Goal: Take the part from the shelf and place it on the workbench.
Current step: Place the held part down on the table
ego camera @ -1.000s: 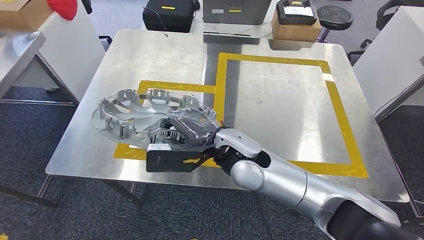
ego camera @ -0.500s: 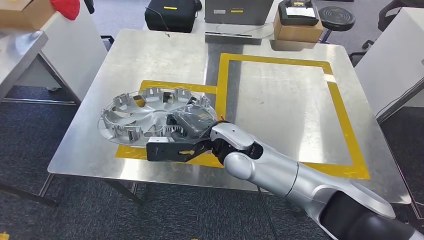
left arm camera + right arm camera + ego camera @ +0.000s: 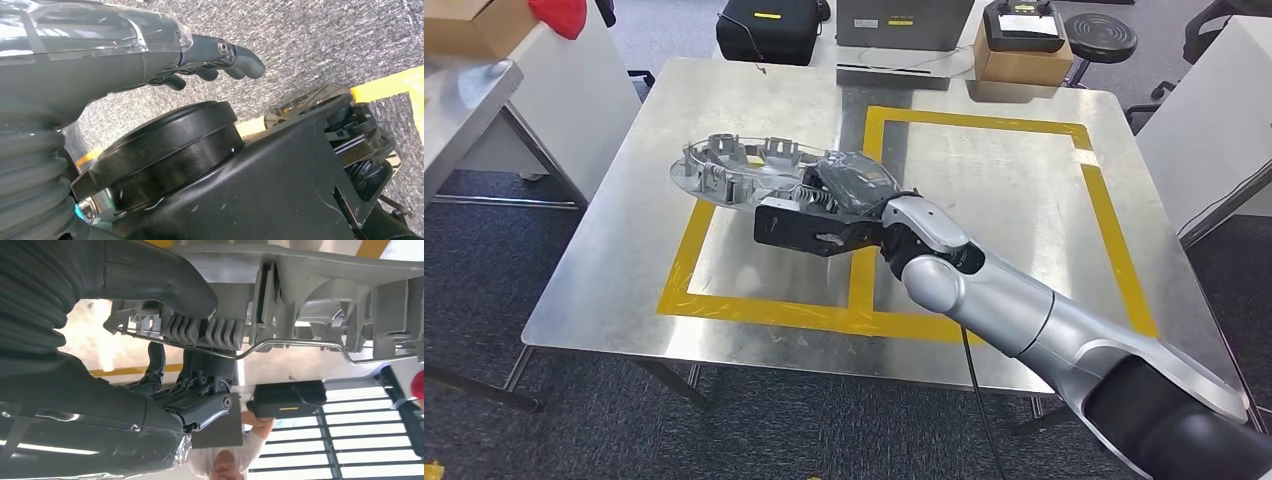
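The part is a silver wheel cover (image 3: 742,166) with clips round its rim. My right hand (image 3: 846,188) grips its near-right edge and holds it tilted over the steel workbench (image 3: 614,280), above the far side of the smaller yellow-taped rectangle. In the right wrist view the thumb (image 3: 165,282) lies over the wheel cover's ribbed rim (image 3: 320,295) and the dark fingers (image 3: 200,385) curl beneath it. In the left wrist view my left hand (image 3: 100,55) hangs over grey carpet with nothing in it, its fingers (image 3: 235,55) loosely extended.
A larger yellow-taped rectangle (image 3: 1114,240) marks the workbench's right half. Behind the table stand a black case (image 3: 769,25), a cardboard box (image 3: 1022,55) with a controller and a stool (image 3: 1102,35). A shelf (image 3: 464,95) stands at left, a white unit (image 3: 1214,110) at right. A person (image 3: 225,457) stands beyond.
My right arm has carried the wheel cover from near the table's front edge up and away, towards the far side of the small yellow rectangle.
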Controlling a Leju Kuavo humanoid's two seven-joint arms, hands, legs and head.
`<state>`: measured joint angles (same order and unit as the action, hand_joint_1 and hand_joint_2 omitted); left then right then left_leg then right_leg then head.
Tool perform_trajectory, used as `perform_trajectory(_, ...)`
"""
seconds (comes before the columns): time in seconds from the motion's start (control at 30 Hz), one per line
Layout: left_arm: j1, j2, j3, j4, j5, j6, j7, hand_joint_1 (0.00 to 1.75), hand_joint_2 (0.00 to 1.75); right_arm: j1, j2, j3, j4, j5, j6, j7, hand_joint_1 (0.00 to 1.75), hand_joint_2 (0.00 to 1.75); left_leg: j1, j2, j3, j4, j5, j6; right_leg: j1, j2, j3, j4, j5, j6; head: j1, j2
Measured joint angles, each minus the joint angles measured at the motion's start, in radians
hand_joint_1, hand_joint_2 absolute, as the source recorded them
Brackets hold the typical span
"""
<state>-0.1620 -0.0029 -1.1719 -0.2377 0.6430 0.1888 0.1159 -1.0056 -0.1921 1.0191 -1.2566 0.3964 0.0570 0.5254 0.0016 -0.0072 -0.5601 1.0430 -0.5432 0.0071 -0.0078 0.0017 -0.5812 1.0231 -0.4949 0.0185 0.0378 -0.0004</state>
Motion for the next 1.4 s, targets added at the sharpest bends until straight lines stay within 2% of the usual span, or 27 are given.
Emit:
perform_trajectory(0.23, -0.004, 0.002, 0.000, 0.000, -0.005, 0.000, -0.004, 0.00, 1.75, -0.016, -0.067, -0.032, -0.013, -0.019, 0.009, 0.049, 1.75, 1.75, 0.000, -0.008, 0.000, 0.000, 0.000, 0.000, 0.000, -0.004, 0.001, -0.002, 0.000, 0.000, 0.000, 0.000)
perform_trajectory(0.5, -0.003, 0.003, 0.000, 0.000, -0.010, 0.000, -0.007, 0.00, 1.75, -0.010, -0.207, -0.087, -0.053, -0.045, 0.024, 0.132, 1.75, 1.75, 0.000, -0.020, 0.001, 0.001, 0.001, 0.001, 0.000, -0.014, 0.007, -0.004, -0.001, 0.001, 0.000, 0.000)
perform_trajectory(0.77, -0.003, 0.004, 0.000, 0.000, -0.016, 0.000, -0.009, 0.00, 1.75, 0.043, -0.323, -0.125, -0.072, -0.043, 0.068, 0.170, 1.75, 1.75, 0.000, -0.019, 0.001, 0.001, 0.001, 0.001, 0.000, -0.015, 0.008, -0.006, -0.001, 0.001, 0.000, 0.000)
perform_trajectory(0.97, -0.003, 0.004, 0.000, 0.000, -0.017, 0.000, -0.009, 0.00, 1.75, 0.065, -0.360, -0.131, -0.077, -0.040, 0.071, 0.170, 1.75, 1.75, 0.000, -0.011, 0.002, 0.001, 0.001, 0.001, 0.000, -0.013, 0.008, -0.006, -0.001, 0.001, 0.000, 0.000)
perform_trajectory(1.17, -0.003, 0.004, 0.000, 0.000, -0.017, 0.000, -0.009, 0.00, 1.75, 0.071, -0.374, -0.144, -0.077, -0.037, 0.076, 0.170, 1.75, 1.75, 0.000, -0.004, 0.003, 0.000, 0.001, 0.001, 0.000, -0.010, 0.008, -0.006, -0.001, 0.001, -0.001, 0.000)
perform_trajectory(1.4, -0.003, 0.004, 0.000, 0.000, -0.025, 0.000, -0.006, 0.00, 1.75, 0.128, -0.389, -0.195, -0.070, 0.056, 0.184, 0.170, 1.75, 1.75, 0.000, -0.003, 0.004, 0.000, 0.001, 0.001, 0.000, -0.008, 0.009, -0.006, -0.001, 0.001, -0.001, 0.000)
